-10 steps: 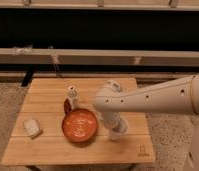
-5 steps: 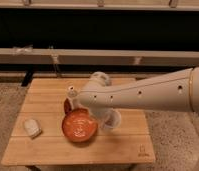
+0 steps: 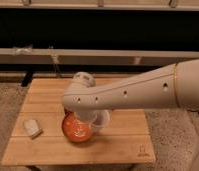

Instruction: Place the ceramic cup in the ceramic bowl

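Note:
The orange-red ceramic bowl [image 3: 74,133] sits on the wooden table [image 3: 120,146], left of centre, partly covered by my arm. My gripper [image 3: 96,123] hangs from the wrist over the bowl's right rim. It is shut on the small white ceramic cup [image 3: 104,119], held just above the rim at the bowl's right side. My white forearm crosses the view from the right and hides the back of the bowl.
A pale grey-white lump [image 3: 32,128] lies near the table's left edge. A low ledge and a dark wall run behind the table. The slim white shaker is hidden behind my arm.
My arm has swung left, carrying the cup from the table right of the bowl to over the bowl's right rim. The arm now hides the shaker.

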